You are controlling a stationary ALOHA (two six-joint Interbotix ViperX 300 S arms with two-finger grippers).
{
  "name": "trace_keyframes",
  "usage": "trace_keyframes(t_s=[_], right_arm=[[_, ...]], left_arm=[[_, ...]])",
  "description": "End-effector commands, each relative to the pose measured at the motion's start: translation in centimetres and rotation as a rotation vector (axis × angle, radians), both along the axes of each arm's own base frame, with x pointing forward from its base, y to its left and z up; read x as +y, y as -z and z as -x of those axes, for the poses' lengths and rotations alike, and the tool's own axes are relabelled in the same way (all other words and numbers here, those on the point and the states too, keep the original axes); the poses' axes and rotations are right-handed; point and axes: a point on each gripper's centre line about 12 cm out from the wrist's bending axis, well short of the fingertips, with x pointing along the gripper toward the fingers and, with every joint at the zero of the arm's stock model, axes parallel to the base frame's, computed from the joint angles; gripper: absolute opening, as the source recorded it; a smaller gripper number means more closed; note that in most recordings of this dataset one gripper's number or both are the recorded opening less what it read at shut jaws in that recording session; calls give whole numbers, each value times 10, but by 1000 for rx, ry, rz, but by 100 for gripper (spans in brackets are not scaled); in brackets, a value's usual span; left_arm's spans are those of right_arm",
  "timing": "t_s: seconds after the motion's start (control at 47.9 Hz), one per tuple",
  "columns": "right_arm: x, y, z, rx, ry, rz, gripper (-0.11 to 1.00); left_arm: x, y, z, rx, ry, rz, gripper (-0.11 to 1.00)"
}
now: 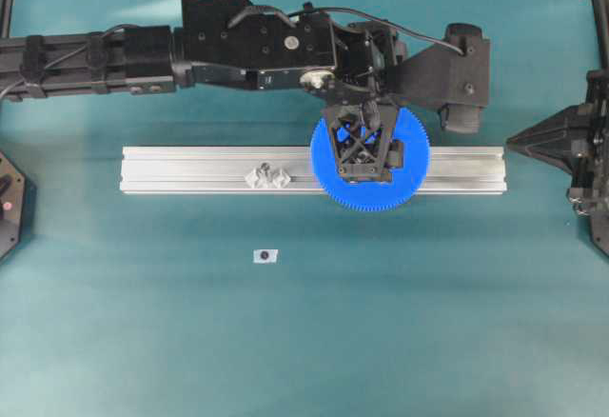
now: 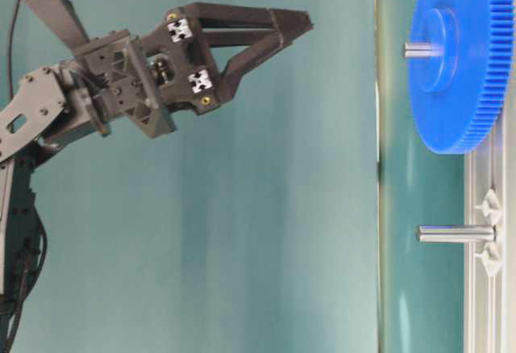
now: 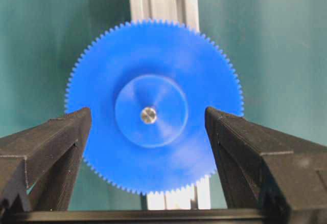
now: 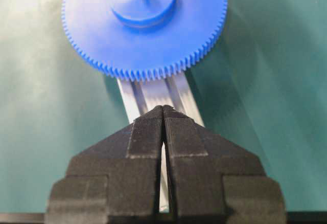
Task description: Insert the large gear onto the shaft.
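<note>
Left tool [image 3: 148,132] spread above large gear [image 3: 153,106], seated on shaft [image 3: 148,115], right tool [image 4: 163,116] pressed together.

Large gear [image 1: 419,184] lies flat on the right part of the aluminium rail [image 1: 190,169], mid desk [image 1: 304,341]. Left hand [image 1: 366,165] sits over the gear, fingers spread. Clear mount [image 1: 268,177] on rail's left-centre. Small dark-centred piece [image 1: 265,256] nearer the bottom edge. Right hand [image 1: 519,139] at the right edge.
</note>
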Motion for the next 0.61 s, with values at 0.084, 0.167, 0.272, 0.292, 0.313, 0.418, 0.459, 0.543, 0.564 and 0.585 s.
trace_keyframes(t_s=[0.084, 0.167, 0.272, 0.292, 0.313, 0.418, 0.459, 0.543, 0.564, 0.585], right_arm=[[-1, -3, -2, -9, 8, -4, 3], [-1, -3, -2, -9, 10, -6, 3], [-1, -3, -2, -8, 10, -6, 3], [-1, -3, -2, -8, 10, -6, 3], [-1, -3, -2, -9, 9, -4, 3], [-1, -3, -2, -9, 10, -6, 3], [-1, -3, -2, -9, 9, -4, 3], [-1, -3, -2, -8, 10, -6, 3], [-1, -3, -2, -8, 10, -6, 3], [-1, -3, -2, -9, 10, -6, 3]], left_arm=[[-2, -30, 8, -50, -20, 5, 85], [-2, -30, 9, -45, -25, 11, 85], [-2, -31, 10, -44, -28, 12, 85], [-2, -32, 10, -45, -28, 12, 85], [-2, -32, 10, -45, -28, 12, 85], [-3, -36, 11, -51, -28, 12, 85], [-4, -38, 11, -56, -26, 12, 85], [-5, -42, 12, -63, -24, 11, 85], [-5, -42, 12, -63, -24, 11, 85], [-6, -44, 13, -68, -25, 13, 85]])
